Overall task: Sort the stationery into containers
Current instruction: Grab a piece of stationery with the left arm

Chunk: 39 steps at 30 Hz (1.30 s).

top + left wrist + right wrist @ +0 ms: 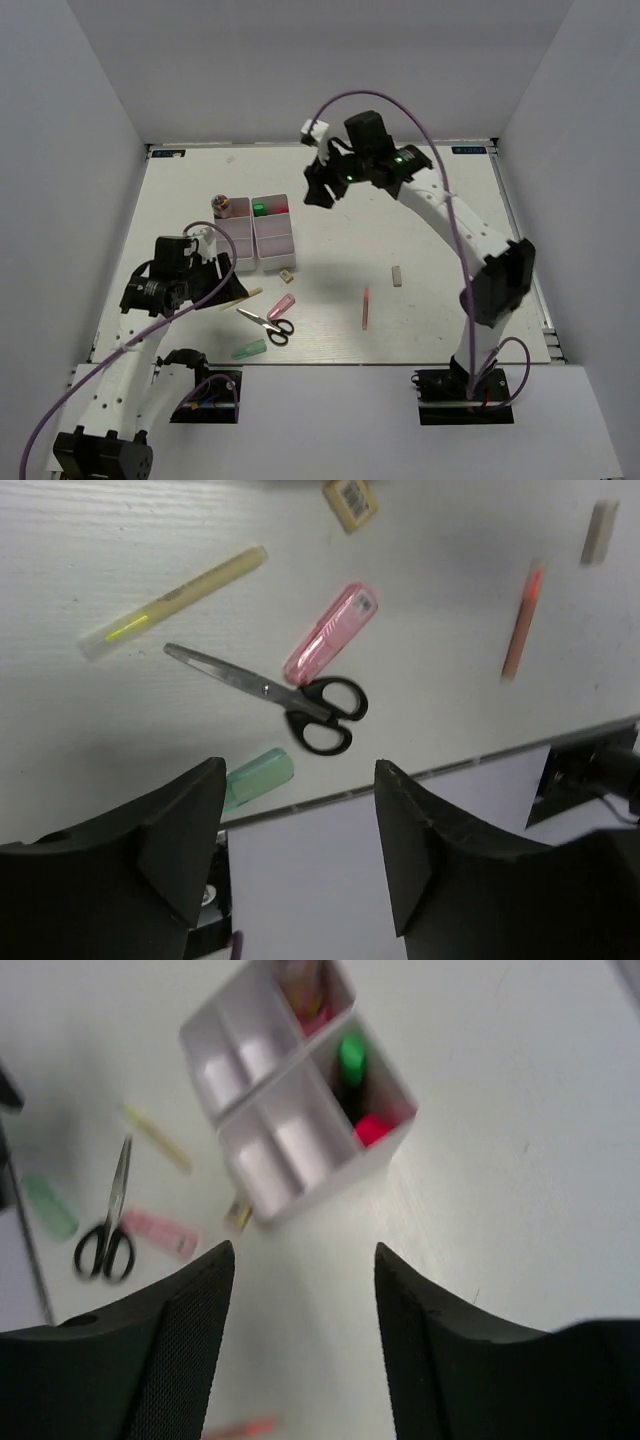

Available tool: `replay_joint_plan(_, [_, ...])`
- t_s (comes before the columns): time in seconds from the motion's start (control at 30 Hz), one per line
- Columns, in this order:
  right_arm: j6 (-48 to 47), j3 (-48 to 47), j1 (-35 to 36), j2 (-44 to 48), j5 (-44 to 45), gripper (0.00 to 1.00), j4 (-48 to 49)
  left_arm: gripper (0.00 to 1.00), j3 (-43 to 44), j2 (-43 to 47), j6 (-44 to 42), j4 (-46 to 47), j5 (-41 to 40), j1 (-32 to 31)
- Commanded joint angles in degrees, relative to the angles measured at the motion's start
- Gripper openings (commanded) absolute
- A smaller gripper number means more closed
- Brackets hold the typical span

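Observation:
Two white three-compartment trays stand side by side, the left tray (245,265) and the right tray (273,264). The right tray's far compartment holds a green highlighter (352,1060) and a pink one (372,1128). Black-handled scissors (290,698), a pink highlighter (330,635), a yellow stick (175,600), a pale green marker (258,777), a pink stick (522,620) and two erasers (598,532) (350,500) lie loose on the table. My left gripper (300,820) is open and empty, above the table's near edge. My right gripper (305,1300) is open and empty, high to the right of the trays.
The left arm's body (165,275) hangs beside the left tray's near end. Grey walls (70,150) enclose the table on the left, back and right. The arm bases (465,385) sit at the near edge.

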<state>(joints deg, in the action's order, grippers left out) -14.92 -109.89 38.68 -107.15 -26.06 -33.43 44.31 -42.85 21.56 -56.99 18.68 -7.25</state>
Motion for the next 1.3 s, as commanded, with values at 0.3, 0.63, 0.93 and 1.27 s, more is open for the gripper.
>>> replay_joint_plan(0.3, [-16.47,45.62,-3.08,31.47,-3.75,0.3,-2.53,0.52,12.61,-20.95,-20.86,-3.04,6.99,-8.29])
replay_joint_plan(0.63, [-13.74,50.99,-4.13,37.1,1.01,0.0,-0.15,0.43,17.04,-39.32,-30.09,-4.36,-14.1,-20.79])
replay_joint_plan(0.93, [-13.3,51.96,-5.19,38.69,1.72,0.0,0.56,0.51,12.91,-42.14,-32.72,2.57,-17.36,-19.03])
replay_joint_plan(1.27, [-13.21,52.23,-6.07,39.39,1.02,0.0,0.91,0.62,-1.86,-34.84,-35.88,19.64,-11.29,-16.93])
